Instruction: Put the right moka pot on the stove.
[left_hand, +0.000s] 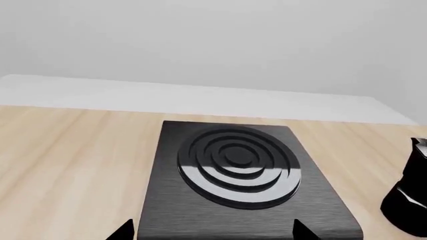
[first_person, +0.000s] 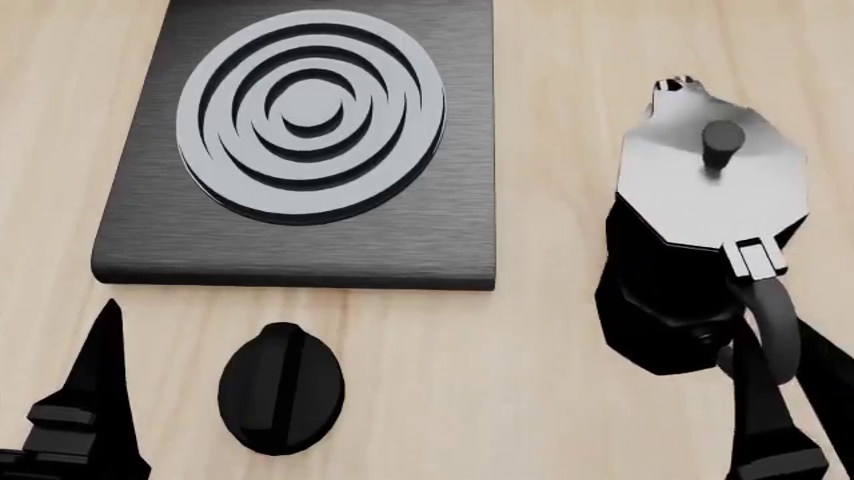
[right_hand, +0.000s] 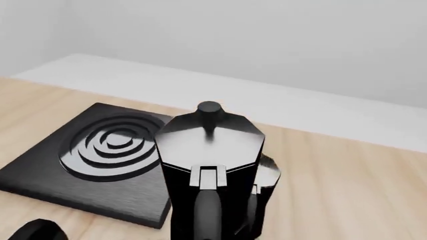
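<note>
Pot (first_person: 701, 215): held upright above table (first_person: 561, 400), beside stove (first_person: 307, 150), apart. Rigid, glossy, likely slippery; handle (first_person: 774, 320) offering best hold. Right gripper (first_person: 787, 400) holding handle. Left gripper (first_person: 80, 420): spread unclear.

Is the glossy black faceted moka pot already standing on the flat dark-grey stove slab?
No, the moka pot is held above the wooden table beside the stove.

A bare simulated kitchen counter: a pale wood top (first_person: 561, 400), a stove (first_person: 160, 230) with its knob (first_person: 280, 388) and two moka pots (first_person: 694, 240), set against a plain white wall (right_hand: 267, 35).
</note>
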